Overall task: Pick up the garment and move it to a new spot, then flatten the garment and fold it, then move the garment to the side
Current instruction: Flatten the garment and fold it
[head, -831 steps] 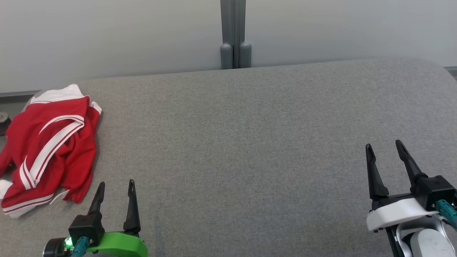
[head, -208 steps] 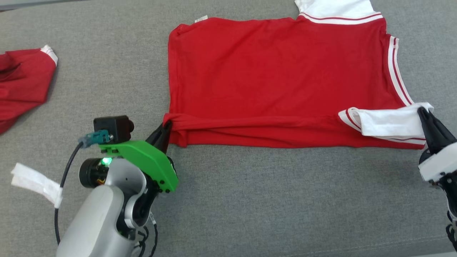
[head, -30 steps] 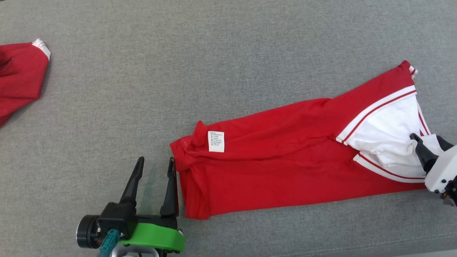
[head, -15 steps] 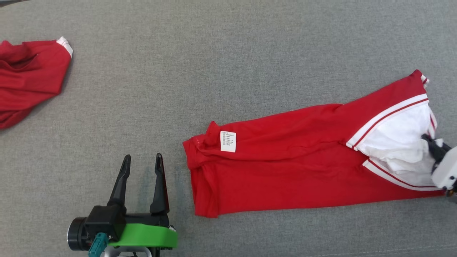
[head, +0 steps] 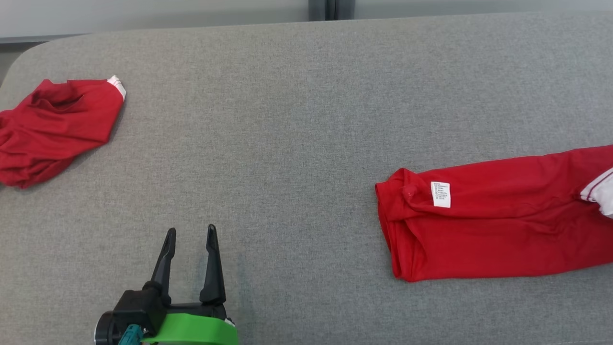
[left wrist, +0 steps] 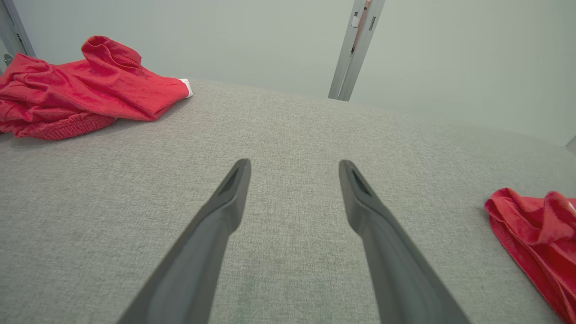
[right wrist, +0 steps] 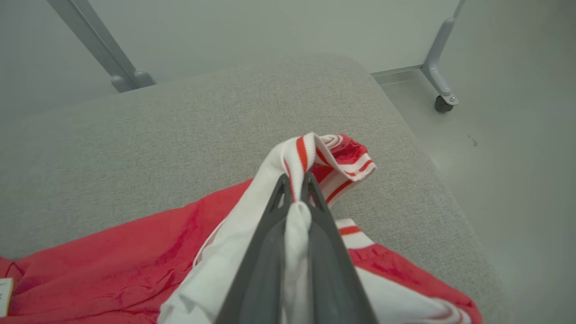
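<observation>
We hold the garment (head: 493, 230) by one end: our right jaws are pinched shut on its white, red-striped trim (right wrist: 335, 157), which bunches up just beyond their tips. The red body trails behind and below them, lying folded long and narrow on the grey surface (head: 287, 143). That grip looks chosen for a drag rather than a lift, since pulling one end should take the folded layers along with it. This suits the last step, moving the garment to the side. Our left jaws stand wide open and empty, low over bare surface, with the garment's near end and its white label (head: 440, 194) well off to their right. We judge they are parked clear so as not to snag the fold. A second red cloth (head: 52, 129) lies crumpled far ahead and left of them.
</observation>
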Controlling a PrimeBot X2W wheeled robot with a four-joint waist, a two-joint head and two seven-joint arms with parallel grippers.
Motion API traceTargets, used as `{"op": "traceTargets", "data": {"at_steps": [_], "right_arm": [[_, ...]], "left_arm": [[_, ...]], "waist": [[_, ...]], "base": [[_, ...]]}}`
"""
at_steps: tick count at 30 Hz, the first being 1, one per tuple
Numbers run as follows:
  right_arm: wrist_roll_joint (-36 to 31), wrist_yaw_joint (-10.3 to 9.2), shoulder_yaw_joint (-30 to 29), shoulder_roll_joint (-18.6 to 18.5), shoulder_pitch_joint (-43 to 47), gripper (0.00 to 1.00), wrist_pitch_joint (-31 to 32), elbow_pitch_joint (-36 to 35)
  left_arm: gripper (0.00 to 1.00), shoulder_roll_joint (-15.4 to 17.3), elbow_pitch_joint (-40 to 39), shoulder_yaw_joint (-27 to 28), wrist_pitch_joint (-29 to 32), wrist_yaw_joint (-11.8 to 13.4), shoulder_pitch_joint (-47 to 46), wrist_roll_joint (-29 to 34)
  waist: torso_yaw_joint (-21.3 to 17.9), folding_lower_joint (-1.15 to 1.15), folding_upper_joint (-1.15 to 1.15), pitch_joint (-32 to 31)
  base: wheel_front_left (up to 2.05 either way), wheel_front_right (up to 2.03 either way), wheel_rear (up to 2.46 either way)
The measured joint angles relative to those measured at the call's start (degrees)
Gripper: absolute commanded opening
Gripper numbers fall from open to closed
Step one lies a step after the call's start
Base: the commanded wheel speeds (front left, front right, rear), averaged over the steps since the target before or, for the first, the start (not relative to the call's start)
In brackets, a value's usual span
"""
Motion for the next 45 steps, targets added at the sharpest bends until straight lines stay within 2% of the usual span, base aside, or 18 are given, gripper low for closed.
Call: {"op": "traceTargets", "data": {"at_steps": [5, 10, 16, 19, 23, 33, 34, 35, 36, 40, 45], "right_arm": [[2.87, 0.0, 10.51, -0.04, 0.54, 0.0, 4.54, -13.97], [1.98, 0.0, 23.6, 4.55, 0.59, 0.0, 10.16, -21.72], [-1.4, -0.01, 30.5, 14.44, -1.15, 0.0, 8.84, -18.23], [-2.11, -0.01, 33.19, 17.92, -1.82, 0.0, 7.68, -15.93], [-2.75, -0.01, 35.41, 19.48, -1.76, 0.0, 6.36, -14.37], [-3.14, -0.01, 39.08, 19.36, -0.75, 0.0, 4.92, -13.79], [-3.14, -0.01, 39.35, 19.46, -0.76, 0.03, 4.52, -13.82], [-3.09, -0.02, 39.94, 19.5, -0.78, 0.83, 3.87, -14.08], [-2.89, -0.01, 40.2, 19.85, -0.77, 1.0, 2.87, -14.39], [-1.86, -0.01, 39.98, 20.8, -0.68, 1.0, -0.88, -16.18], [-2.59, -0.02, 35.41, 20.57, 2.1, 1.0, -8.04, -18.87]], "left_arm": [[1.0, -0.05, 0.76, -1.77, 0.0, 0.46, 0.13, -1.41], [1.0, -0.1, 1.66, -3.54, 0.0, 0.73, -0.42, -2.38], [1.0, -0.1, 2.66, -4.23, 0.0, 1.54, -0.78, -3.44], [1.0, -0.1, 3.28, -4.7, 0.0, 1.53, -0.64, -3.44], [1.0, -0.1, 3.88, -4.56, 0.0, 1.54, -0.28, -3.34], [1.0, -0.1, 4.46, -3.19, 0.0, 1.33, 0.31, -2.71], [1.0, -0.1, 4.57, -3.16, 0.0, 1.16, 0.31, -2.64], [1.0, -0.1, 4.72, -3.13, 0.0, 1.12, 0.31, -2.61], [1.0, -0.1, 4.83, -3.05, 0.0, 1.09, 0.31, -2.6], [1.0, -0.1, 5.19, -2.7, 0.0, 0.94, 0.31, -2.33], [1.0, -0.11, 5.24, -1.83, 0.0, 0.82, 0.86, -1.71]], "waist": [[-0.29, 0.0, 0.0, -1.76], [0.21, 0.0, 0.0, -2.24], [1.93, 0.0, 0.0, -2.43], [2.55, 0.0, 0.0, -2.75], [3.11, 0.0, 0.0, -3.41], [1.78, 0.0, 0.0, -4.21], [1.56, 0.0, 0.0, -4.23], [1.32, 0.0, 0.0, -4.28], [1.09, 0.0, 0.0, -4.35], [0.48, 0.0, 0.0, -4.78], [0.02, 0.0, 0.0, -5.68]], "base": [[0.0, 0.0, 0.0], [0.0, 0.0, 0.0], [0.0, 0.0, 0.0], [0.0, 0.0, 0.0], [0.0, 0.0, 0.0], [0.0, 0.0, 0.0], [0.0, 0.0, 0.0], [0.0, 0.0, 0.0], [0.0, 0.0, 0.0], [0.0, 0.0, 0.0], [0.0, 0.0, 0.0]]}}
